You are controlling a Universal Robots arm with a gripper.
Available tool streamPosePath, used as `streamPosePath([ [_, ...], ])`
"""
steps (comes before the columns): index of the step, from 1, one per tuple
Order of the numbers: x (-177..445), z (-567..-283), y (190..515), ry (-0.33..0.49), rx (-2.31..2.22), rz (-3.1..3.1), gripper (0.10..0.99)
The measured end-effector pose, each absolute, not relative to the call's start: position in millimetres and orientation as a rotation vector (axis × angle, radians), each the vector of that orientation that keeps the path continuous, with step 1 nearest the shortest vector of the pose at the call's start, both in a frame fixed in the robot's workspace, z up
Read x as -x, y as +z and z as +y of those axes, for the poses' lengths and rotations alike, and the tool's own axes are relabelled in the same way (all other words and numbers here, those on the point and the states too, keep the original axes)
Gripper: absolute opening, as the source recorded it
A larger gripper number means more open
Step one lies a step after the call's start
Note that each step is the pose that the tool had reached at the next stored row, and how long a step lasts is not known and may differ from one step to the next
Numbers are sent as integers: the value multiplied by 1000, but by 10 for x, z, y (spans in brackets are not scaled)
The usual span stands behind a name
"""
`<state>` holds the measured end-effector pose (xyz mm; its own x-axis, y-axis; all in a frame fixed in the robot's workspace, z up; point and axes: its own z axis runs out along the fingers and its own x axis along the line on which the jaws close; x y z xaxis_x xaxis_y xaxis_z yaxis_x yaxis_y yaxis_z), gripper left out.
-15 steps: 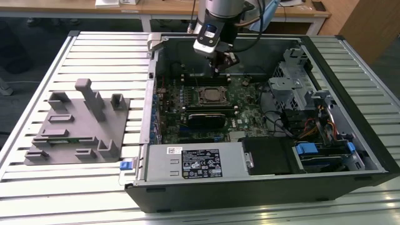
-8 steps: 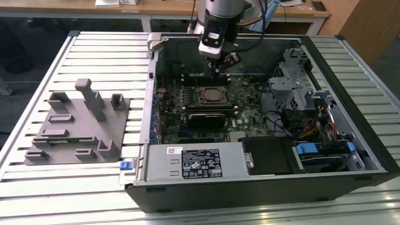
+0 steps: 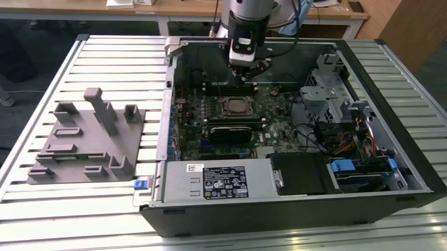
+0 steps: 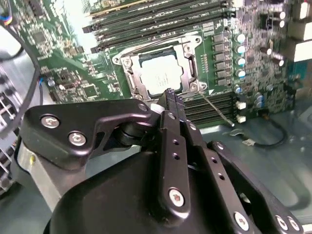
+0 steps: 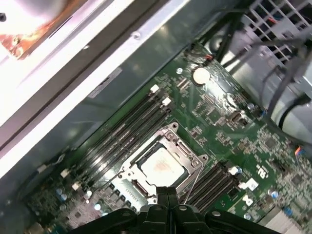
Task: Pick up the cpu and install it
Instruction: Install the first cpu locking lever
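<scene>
At the exterior view's left, a grey plastic tray [image 3: 87,144] of upright blocks is sitting on the slatted table [image 3: 112,57], well apart from the work. Moving toward the middle of that frame, the open computer case [image 3: 293,209] is lying on its side with the green motherboard [image 3: 276,128] facing up, and the cpu [image 3: 236,106] is lying flat inside the socket frame [image 3: 236,97] near the centre, its pale metal top showing. Directly above it in that frame, in the upper middle, the gripper [image 3: 244,77] is hanging from the arm, tip pointing down at the board and apart from the chip. In the second wrist view the fingers [image 4: 171,105] are pressing flat against each other with nothing between them, so the tool is closed and carrying nothing; the cpu [image 4: 162,74] is sitting just beyond their tip, upper centre of that frame. In the first wrist view the gripper [image 5: 167,191] is poking in at the bottom centre and the cpu [image 5: 161,166] is lying immediately past it, square to the memory slots [image 5: 127,130] running diagonally beside the socket. Judging from this, the chip is already seated. Toward the exterior view's right, drive bays and cabling [image 3: 349,136] are filling the case.
</scene>
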<state>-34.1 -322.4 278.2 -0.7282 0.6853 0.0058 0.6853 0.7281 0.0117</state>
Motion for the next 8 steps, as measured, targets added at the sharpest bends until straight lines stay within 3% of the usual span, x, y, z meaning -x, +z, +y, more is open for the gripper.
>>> streamPosePath([
  [8,341,-3224,2773,-20,941,-2995,106],
])
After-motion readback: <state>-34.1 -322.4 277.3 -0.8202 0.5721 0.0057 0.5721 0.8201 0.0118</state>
